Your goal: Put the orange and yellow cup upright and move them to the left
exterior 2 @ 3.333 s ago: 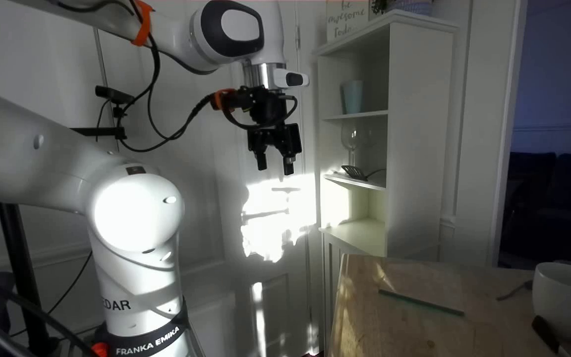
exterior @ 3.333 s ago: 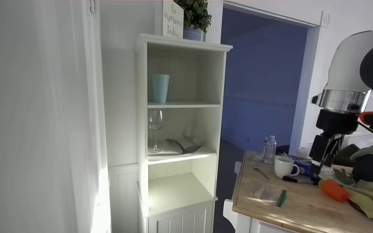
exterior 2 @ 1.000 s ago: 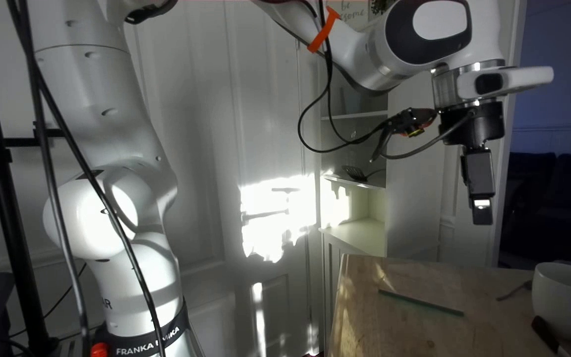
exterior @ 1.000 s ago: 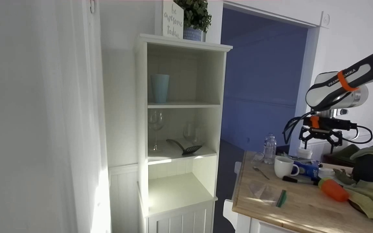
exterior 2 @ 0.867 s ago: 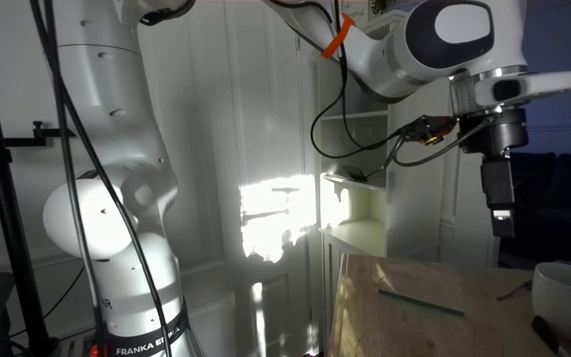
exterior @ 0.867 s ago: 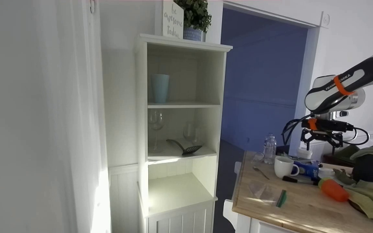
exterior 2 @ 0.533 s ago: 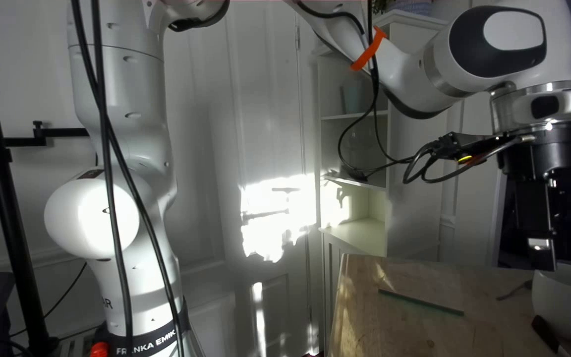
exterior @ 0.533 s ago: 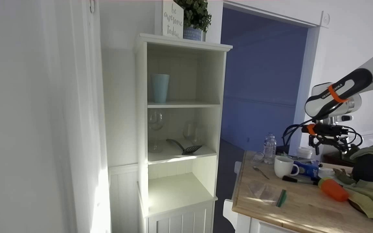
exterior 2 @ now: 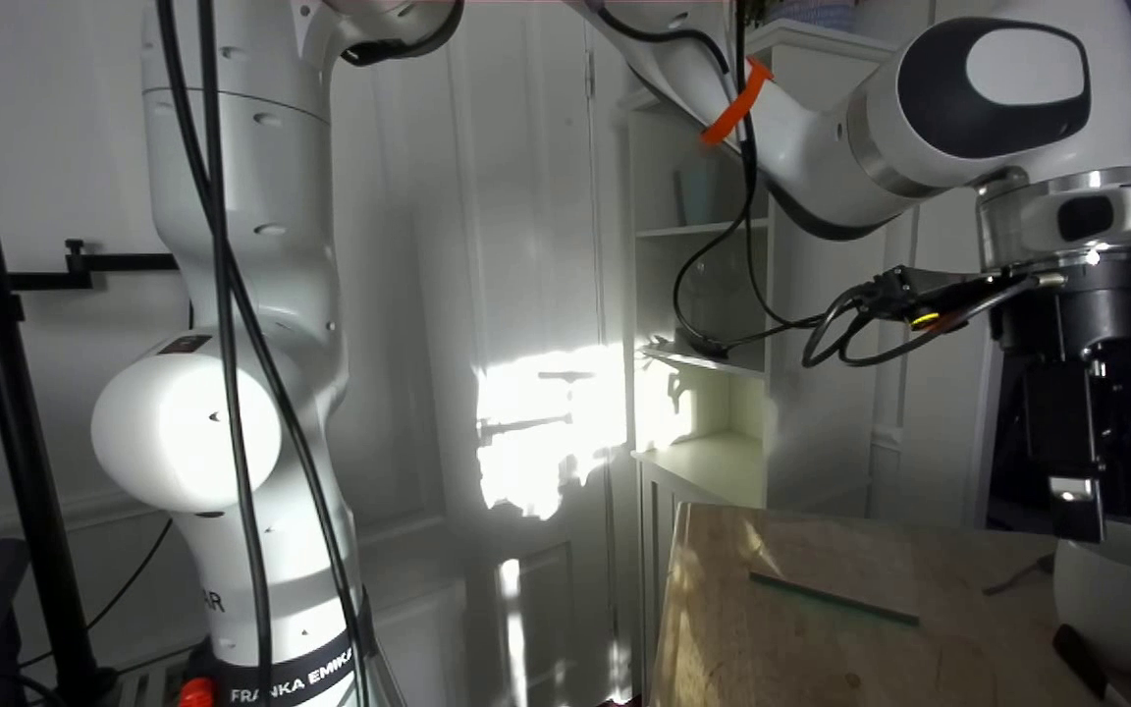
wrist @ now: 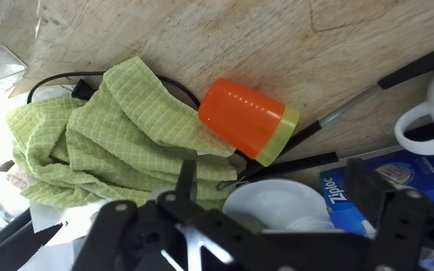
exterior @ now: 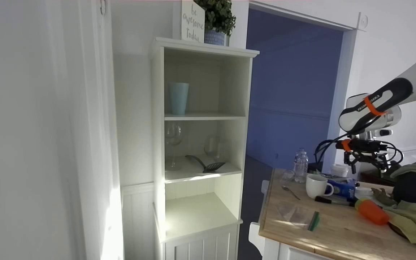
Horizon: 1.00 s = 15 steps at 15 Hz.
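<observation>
The orange-and-yellow plastic-looking cup (wrist: 241, 118) lies on its side on the pale wooden table (wrist: 239, 41), its flank meeting the edge of the light-green waffle-weave fabric cloth (wrist: 126, 139). Whether the yellow end is a second, nested cup cannot be told. The black two-finger gripper (wrist: 272, 165) hangs higher than the cloth; its fingers stand wide apart with nothing held between them.

Likely faults and causes:

1. Fabric caught in the grasp. Cause: a finger descending on the cloth side, where no clear gap shows.
2. Cup rolls. Cause: uneven first contact on the round wall, pushing it away from the cloth over bare wood.
3. Finger stopped short. Cause: the slim black-and-silver rod-shaped tool (wrist: 350, 103), leading away from the cloth past the yellow end, or the black bar-shaped handle (wrist: 294, 166) just beside the cloth's corner.
4. Snag on lifting. Cause: the thin black cable (wrist: 70, 74), which runs by the cloth to the orange end.
5. Parts separate. Cause: if nested, clamping the outer wall only while turning.
6. Cup topples at release. Cause: base set on the cloth's edge rather than flat wood.
</observation>
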Each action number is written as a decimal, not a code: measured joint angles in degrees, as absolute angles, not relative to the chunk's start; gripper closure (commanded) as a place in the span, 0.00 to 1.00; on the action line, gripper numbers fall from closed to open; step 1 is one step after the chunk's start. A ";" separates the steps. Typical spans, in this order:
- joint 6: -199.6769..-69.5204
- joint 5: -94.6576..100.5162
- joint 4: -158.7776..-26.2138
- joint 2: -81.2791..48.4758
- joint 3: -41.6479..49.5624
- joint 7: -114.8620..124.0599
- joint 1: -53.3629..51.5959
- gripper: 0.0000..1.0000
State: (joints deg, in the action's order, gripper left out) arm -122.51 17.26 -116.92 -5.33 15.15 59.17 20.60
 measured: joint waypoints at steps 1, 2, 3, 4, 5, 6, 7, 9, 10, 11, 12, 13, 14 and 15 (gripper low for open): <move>-121.98 16.81 -116.72 -5.49 15.36 59.17 20.38 0.00; -119.75 15.18 -115.85 -5.99 15.51 59.22 20.10 0.00; -116.48 12.75 -114.10 -6.90 15.53 59.22 19.91 0.00; -112.87 10.20 -111.66 -8.31 15.55 59.23 19.80 0.00; -109.47 7.75 -108.84 -10.03 15.62 59.25 19.77 0.00; -106.24 5.34 -105.83 -12.01 15.81 59.44 19.79 0.00; -103.44 3.03 -102.74 -14.16 16.16 59.88 19.89 0.00; -98.65 -1.06 -96.81 -18.66 17.13 61.36 20.23 0.00; -96.65 -2.80 -94.07 -20.94 17.71 62.34 20.52 0.00; -94.92 -4.15 -91.40 -23.26 18.24 63.33 20.96 0.00; -93.36 -4.88 -89.00 -25.51 18.72 64.12 21.44 0.00; -92.08 -5.10 -86.75 -27.65 19.14 65.06 21.96 0.00; -91.00 -5.11 -84.60 -29.80 19.61 65.97 22.49 0.00; -90.01 -5.11 -82.58 -31.80 20.01 66.66 23.00 0.00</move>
